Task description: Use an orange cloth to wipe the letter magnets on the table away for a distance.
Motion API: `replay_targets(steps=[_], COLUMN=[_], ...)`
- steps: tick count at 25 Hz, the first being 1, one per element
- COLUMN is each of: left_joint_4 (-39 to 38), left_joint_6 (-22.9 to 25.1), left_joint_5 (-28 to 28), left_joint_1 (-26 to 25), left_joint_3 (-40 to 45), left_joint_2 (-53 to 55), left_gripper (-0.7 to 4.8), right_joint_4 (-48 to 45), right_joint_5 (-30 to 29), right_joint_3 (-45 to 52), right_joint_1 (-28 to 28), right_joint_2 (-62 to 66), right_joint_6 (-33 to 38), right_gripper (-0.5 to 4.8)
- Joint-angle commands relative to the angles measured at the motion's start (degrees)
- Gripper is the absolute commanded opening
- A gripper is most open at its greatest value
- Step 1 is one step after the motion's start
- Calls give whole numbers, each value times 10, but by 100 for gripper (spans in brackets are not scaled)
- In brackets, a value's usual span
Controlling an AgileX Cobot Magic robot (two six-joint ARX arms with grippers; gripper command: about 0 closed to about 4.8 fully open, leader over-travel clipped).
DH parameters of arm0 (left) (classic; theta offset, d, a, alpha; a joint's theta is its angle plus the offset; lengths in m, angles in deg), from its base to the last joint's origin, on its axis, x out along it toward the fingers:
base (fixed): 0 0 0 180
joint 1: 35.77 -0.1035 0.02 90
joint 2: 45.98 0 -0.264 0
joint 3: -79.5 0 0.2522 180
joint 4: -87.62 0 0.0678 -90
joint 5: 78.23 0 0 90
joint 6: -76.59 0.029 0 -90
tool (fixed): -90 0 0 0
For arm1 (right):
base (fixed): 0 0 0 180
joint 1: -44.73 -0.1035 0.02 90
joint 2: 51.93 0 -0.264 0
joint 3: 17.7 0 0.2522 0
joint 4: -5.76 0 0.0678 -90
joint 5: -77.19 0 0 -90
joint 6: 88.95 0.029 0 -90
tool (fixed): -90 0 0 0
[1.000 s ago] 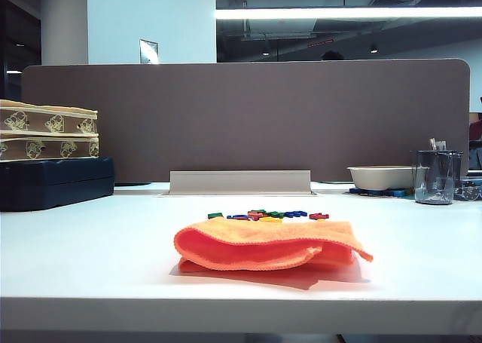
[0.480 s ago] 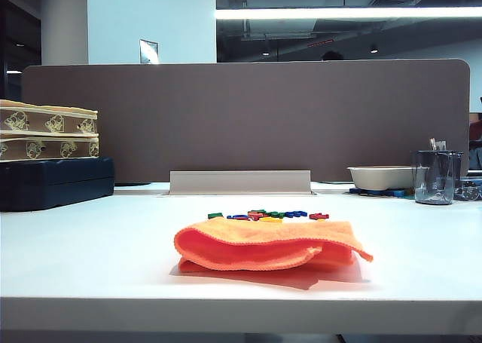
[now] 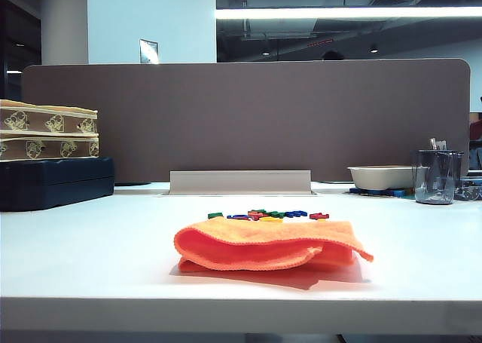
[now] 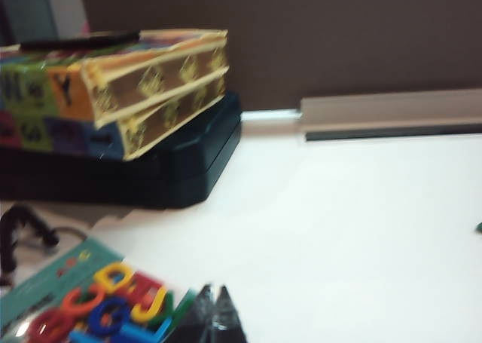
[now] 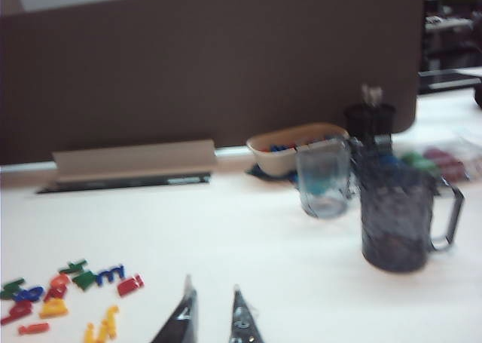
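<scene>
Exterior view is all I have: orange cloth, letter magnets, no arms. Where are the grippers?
Observer: The right gripper is over the table beside the letter magnets, with its fingers slightly apart and empty.
Operator: And the left one?
Observer: The left gripper is over bare table too, with its fingers closed together and nothing between them.
Operator: Anything near it that I can't see?
Observer: Yes, a second batch of coloured letters lies on a teal sheet right beside it.
</scene>
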Motion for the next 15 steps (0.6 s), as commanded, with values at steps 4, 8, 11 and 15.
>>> replay_targets(steps=[4,8,11,15], left_joint_4=[59,57,55,55], left_joint_6=[-2,-4,-4,-4], left_joint_5=[-42,-41,-40,-40], left_joint_1=[1,1,1,1], left_joint_3=[-4,-4,-4,-4], left_joint_2=[0,0,0,0], left_gripper=[-1,-1,-1,-1], right_joint_4=[-1,2,-3,-24], right_joint_5=[-36,-82,-104,-166], right_joint_3=[-42,-92,-122,-156], right_joint_1=[0,0,0,0], right_joint_2=[30,103,159,237], right_joint_6=[-13,-62,-80,-81], right_gripper=[74,78,78,112])
